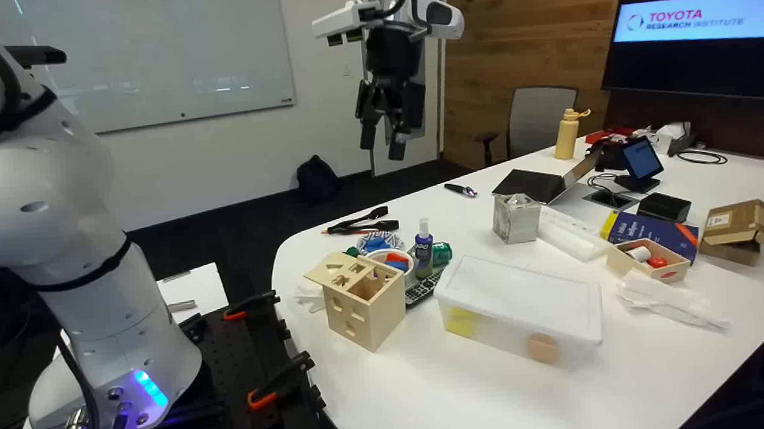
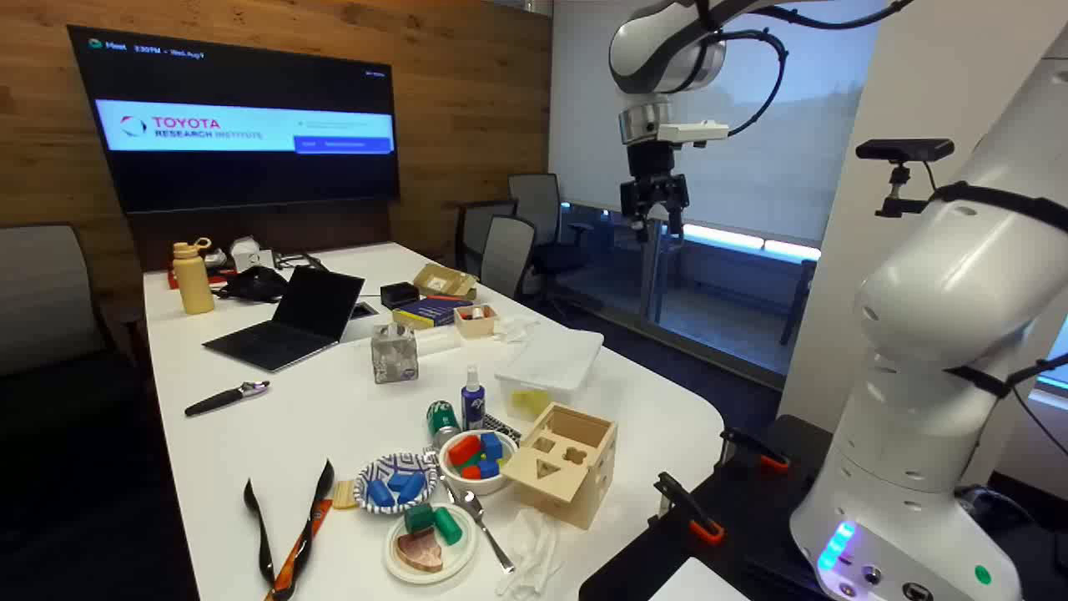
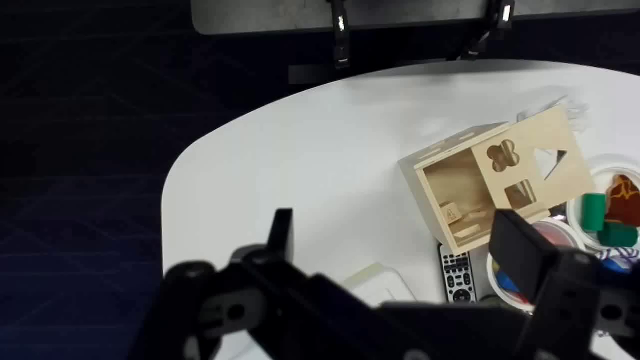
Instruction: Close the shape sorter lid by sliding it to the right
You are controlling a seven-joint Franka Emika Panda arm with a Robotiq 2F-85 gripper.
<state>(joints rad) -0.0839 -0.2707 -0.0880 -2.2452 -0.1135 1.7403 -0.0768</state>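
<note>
The shape sorter, a light-wood cube box, stands upright near the table's rounded end in both exterior views [image 1: 388,309] [image 2: 596,494]. The wrist view also shows it [image 3: 419,192], with wooden pieces inside. Its thin lid [image 1: 349,274] is slid partway off the top and overhangs one side, leaving about half the top open. The lid's cut-outs show in an exterior view [image 2: 558,458] and in the wrist view [image 3: 528,165], where it extends to the right. My gripper [image 1: 382,150] is open and empty, high above the table [image 2: 658,232]. Its fingers are spread wide in the wrist view [image 3: 395,215].
A white plastic container [image 1: 520,286] stands beside the sorter. A remote [image 3: 458,275], a bowl of coloured blocks [image 2: 446,482], a spray bottle [image 1: 424,255] and a plate [image 2: 399,561] are close by. A crumpled clear bag [image 2: 534,551] lies near the lid's overhang.
</note>
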